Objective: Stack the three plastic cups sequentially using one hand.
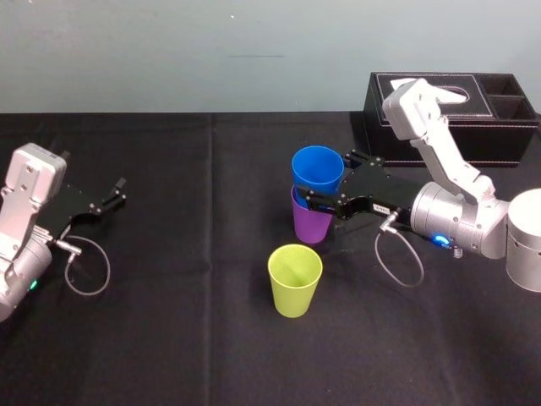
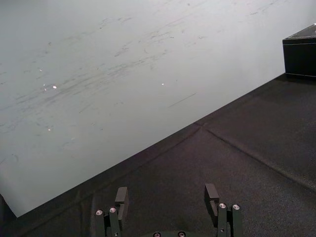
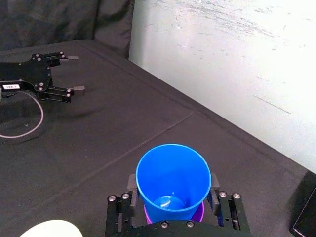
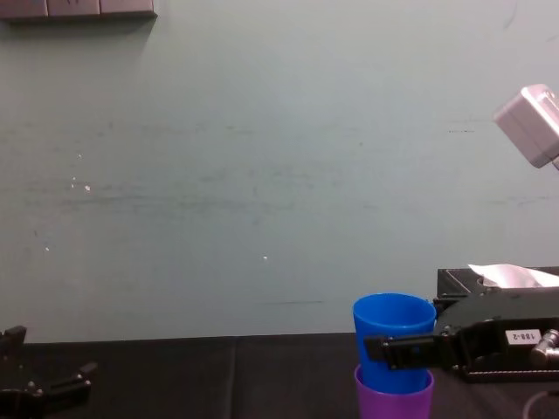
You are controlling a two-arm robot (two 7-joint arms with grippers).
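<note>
Because the yellow-green tapered plastic cup (image 1: 295,280) stands nearest us, alone and upright on the black-clothed desk (image 1: 169,347), we take it as the piece not yet stacked. Its long axis is vertical and its open mouth faces up.

Just beyond it, near but not touching, the bright blue tapered plastic cup (image 1: 317,169) sits nested in the purple tapered plastic cup (image 1: 311,222), both upright. Our right end effector (image 1: 328,178) reaches in level from the right, with its slim black fingers (image 3: 131,181) opening on either side of the blue cup's lower wall just above the purple rim.

We judge the coming move to turn on one relation: the yellow-green cup lies toward us and slightly left of the right end effector, and lower than its fingers. The right arm is much the nearer of the two.

Well apart on the left side of the desk, our left end effector (image 1: 114,196) is parked with its fingers spread and holding nothing.

Farthest back on the right sits a black leather tissue box (image 1: 473,118), against the pale green wall (image 1: 169,51).
</note>
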